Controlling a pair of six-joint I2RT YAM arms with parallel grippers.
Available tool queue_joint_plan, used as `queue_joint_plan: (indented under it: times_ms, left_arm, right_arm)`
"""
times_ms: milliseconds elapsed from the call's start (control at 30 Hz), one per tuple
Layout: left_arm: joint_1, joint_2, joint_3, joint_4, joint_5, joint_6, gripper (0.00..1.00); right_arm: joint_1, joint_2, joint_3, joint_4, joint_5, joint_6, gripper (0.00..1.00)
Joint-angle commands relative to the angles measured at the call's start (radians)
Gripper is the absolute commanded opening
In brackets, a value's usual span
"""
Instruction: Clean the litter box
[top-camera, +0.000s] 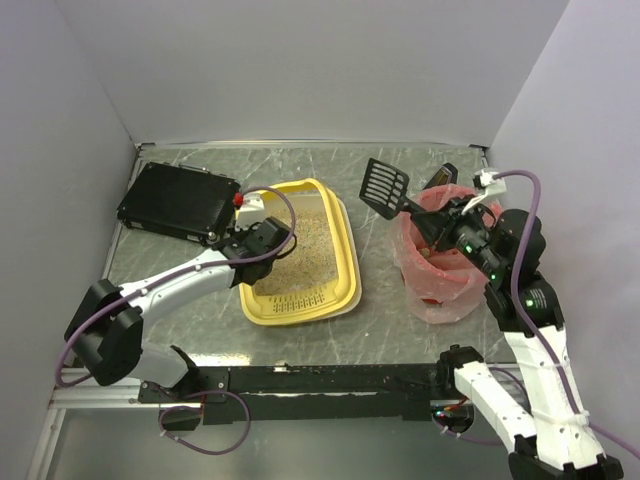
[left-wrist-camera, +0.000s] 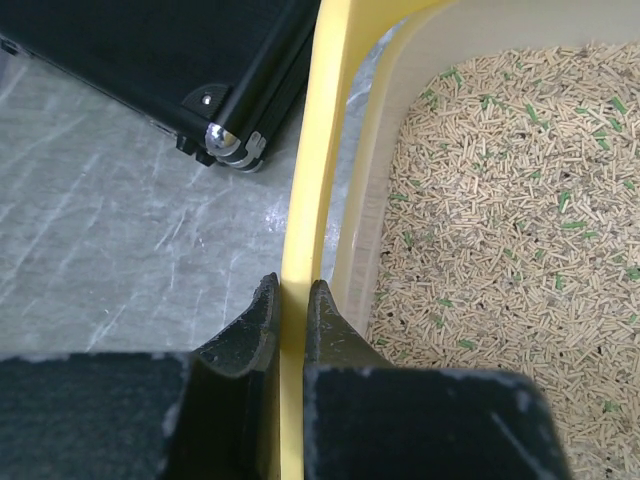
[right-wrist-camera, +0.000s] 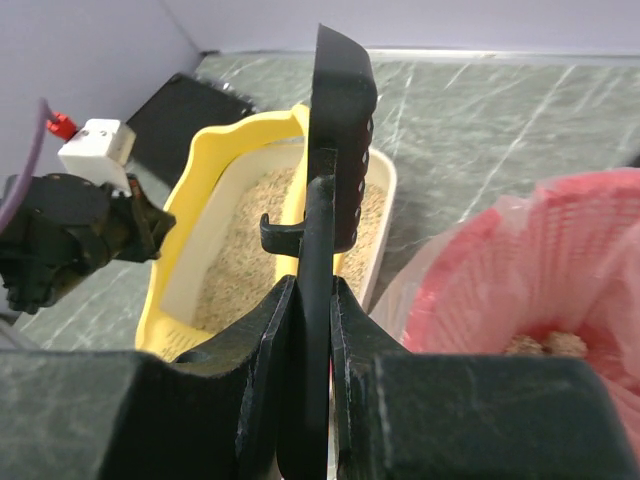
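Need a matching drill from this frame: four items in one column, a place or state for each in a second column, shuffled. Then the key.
Items
1. litter box
2. scoop
3. black box
4. bin

Place or state
A. lined with a pink bag, a few pellets inside
B. yellow rim pinched by the left hand
C. handle clamped in the right hand, slotted head raised
D. lying flat at the table's far left, no hand on it

Pairs: 1-B, 2-C, 3-D, 4-A
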Motion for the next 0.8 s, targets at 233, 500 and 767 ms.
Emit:
queue_joint_plan:
  times_ms: [233, 500, 767]
  left_arm:
    - [-0.074, 0.049, 0.106, -0.036, 0.002, -0.023, 0.01]
    - [-0.080, 0.087, 0.157, -0.033, 0.012, -0.013, 0.01]
    - [-0.034, -0.049, 0.119, 0.055, 0.165, 0.014, 0.01]
  right_arm:
    - [0.029, 0.028, -0.024, 0.120, -0.015, 0.020, 0.00]
    - [0.032, 0.026, -0.036, 0.123, -0.017, 0.019, 0.00]
    - [0.030, 0.028, -0.029, 0.121, -0.031, 0.022, 0.00]
